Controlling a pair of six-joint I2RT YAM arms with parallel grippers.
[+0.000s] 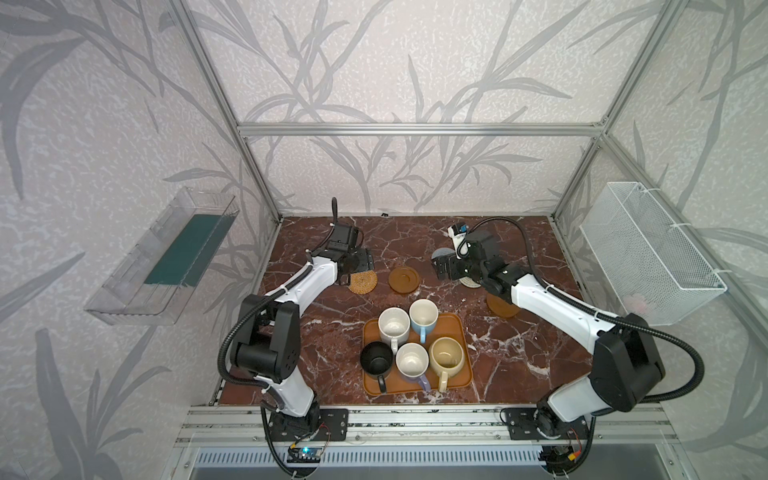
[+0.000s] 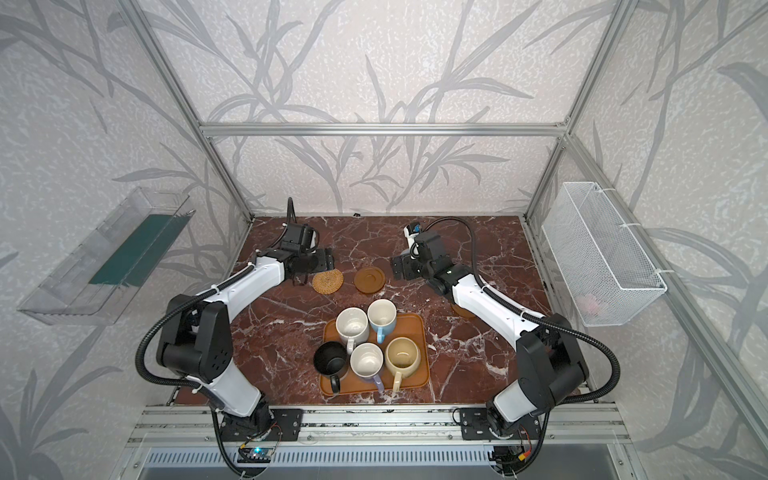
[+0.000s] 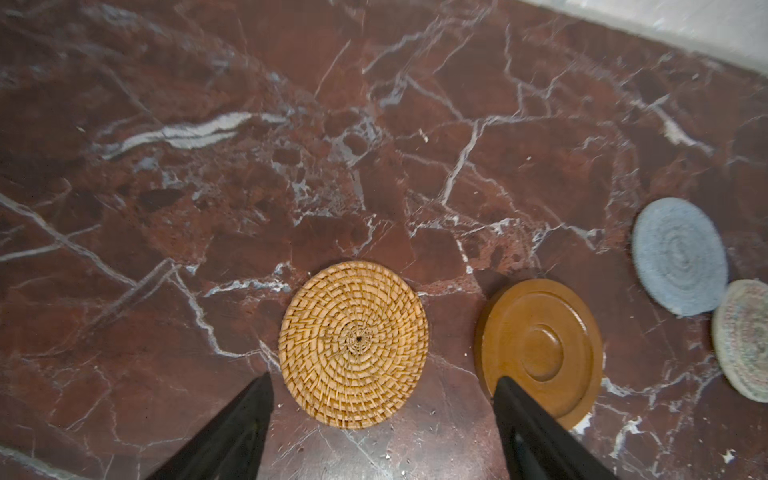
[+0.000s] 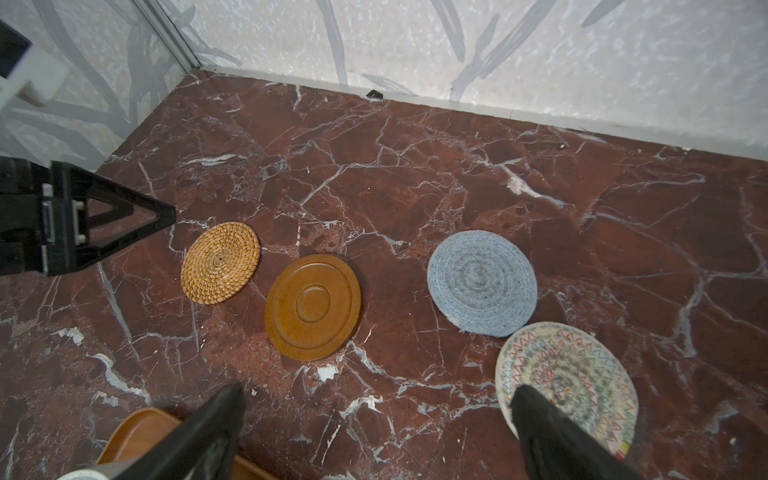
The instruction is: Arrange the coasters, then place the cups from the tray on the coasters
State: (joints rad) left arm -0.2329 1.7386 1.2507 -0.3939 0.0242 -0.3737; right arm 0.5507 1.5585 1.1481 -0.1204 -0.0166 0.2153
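Okay, nearest first: tray (image 1: pixel 405 384) lies behind both grippers, long axis running arm to arm, holding five upright mugs: black mug (image 1: pixel 376 358), lavender mug (image 1: pixel 412 360) and cream-yellow mug (image 1: pixel 446 353) in front, white mug (image 1: pixel 394 324) and light blue mug (image 1: pixel 423 314) behind, handles all pointing away from the grippers. Second brown coaster (image 1: pixel 500 305) sits behind the right gripper (image 4: pixel 378 387), partly under the right arm (image 1: pixel 552 305). That gripper is spread, nothing between its fingers, one finger over the cream patterned coaster (image 4: pixel 569 374); grey-blue coaster (image 4: pixel 482 282) touches it just ahead. Left gripper (image 3: pixel 382 378) is spread too, gripping nothing, rattan coaster (image 3: pixel 353 345) just ahead, brown coaster (image 3: pixel 540 353) beside that toward the right gripper. Wire basket (image 1: pixel 652 253), outboard of the right gripper, holds something pale pink, unclear; clear bin (image 1: pixel 162 257), outboard of the left, holds a dark green flat piece (image 1: pixel 187 249).
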